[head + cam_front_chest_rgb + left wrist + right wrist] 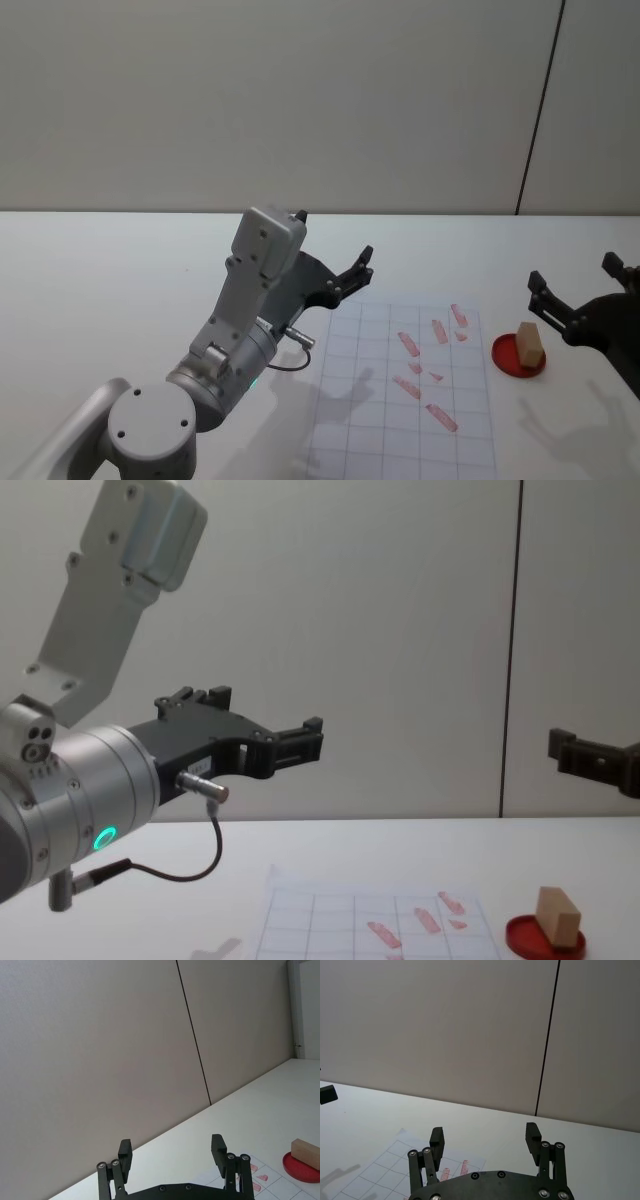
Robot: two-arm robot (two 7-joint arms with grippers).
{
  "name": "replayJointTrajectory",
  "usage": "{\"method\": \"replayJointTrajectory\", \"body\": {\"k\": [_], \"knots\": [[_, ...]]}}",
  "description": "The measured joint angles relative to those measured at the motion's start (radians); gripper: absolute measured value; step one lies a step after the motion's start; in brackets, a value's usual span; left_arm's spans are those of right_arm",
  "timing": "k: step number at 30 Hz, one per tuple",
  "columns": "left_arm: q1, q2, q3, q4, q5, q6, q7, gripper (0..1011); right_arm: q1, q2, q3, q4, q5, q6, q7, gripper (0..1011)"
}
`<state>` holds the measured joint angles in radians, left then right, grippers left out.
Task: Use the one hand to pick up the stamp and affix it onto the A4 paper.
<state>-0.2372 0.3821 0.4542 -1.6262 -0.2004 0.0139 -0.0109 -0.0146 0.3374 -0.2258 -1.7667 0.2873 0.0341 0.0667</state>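
**Stamp not yet picked up: the whole job lies ahead**

Your right pincer (pixel 575 280) is the one to do the work. It hangs in the air at the right side of the scene, above the surface (pixel 120 280) and apart from everything on it. Its two fingers are spread wide with nothing between them, as its own wrist view shows plainly (pixel 484 1137).

The stamp (pixel 530 342) stands on the round red ink pad (pixel 510 362), just off the right edge of the paper (pixel 380 410). Nothing touches it. The right pincer is close by, above it and a little to the right, so you are well placed for the reach, but no grasp has been made.

The paper lies flat near the middle of the surface. It already carries several red marks (pixel 438 332) in its far right part, while its left and near squares are bare. I judge those marks to be no part of this round, since the stamp sits unheld on the pad.

Your left pincer (pixel 358 272) is raised above the far left corner of the paper, fingers spread and holding nothing. It looks idle.

What is left for you, as I judge it:
- lower the right pincer onto the stamp and close on it
- lift it off the pad
- carry it left over the paper
- press it down on a bare square
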Motion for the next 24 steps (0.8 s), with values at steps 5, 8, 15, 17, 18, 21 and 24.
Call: {"method": "replayJointTrajectory", "body": {"k": [5, 8, 15, 17, 18, 21, 24], "knots": [[0.0, 0.0, 0.0, 0.0, 0.0, 0.0, 0.0, 1002, 0.0, 0.0, 0.0, 0.0, 0.0, 0.0, 0.0, 1001], [0.0, 0.0, 0.0, 0.0, 0.0, 0.0, 0.0, 1002, 0.0, 0.0, 0.0, 0.0, 0.0, 0.0, 0.0, 1001], [0.0, 0.0, 0.0, 0.0, 0.0, 0.0, 0.0, 1002, 0.0, 0.0, 0.0, 0.0, 0.0, 0.0, 0.0, 1001], [0.0, 0.0, 0.0, 0.0, 0.0, 0.0, 0.0, 1002, 0.0, 0.0, 0.0, 0.0, 0.0, 0.0, 0.0, 1001], [0.0, 0.0, 0.0, 0.0, 0.0, 0.0, 0.0, 1002, 0.0, 0.0, 0.0, 0.0, 0.0, 0.0, 0.0, 1001], [0.0, 0.0, 0.0, 0.0, 0.0, 0.0, 0.0, 1002, 0.0, 0.0, 0.0, 0.0, 0.0, 0.0, 0.0, 1001], [0.0, 0.0, 0.0, 0.0, 0.0, 0.0, 0.0, 1002, 0.0, 0.0, 0.0, 0.0, 0.0, 0.0, 0.0, 1001]]}}
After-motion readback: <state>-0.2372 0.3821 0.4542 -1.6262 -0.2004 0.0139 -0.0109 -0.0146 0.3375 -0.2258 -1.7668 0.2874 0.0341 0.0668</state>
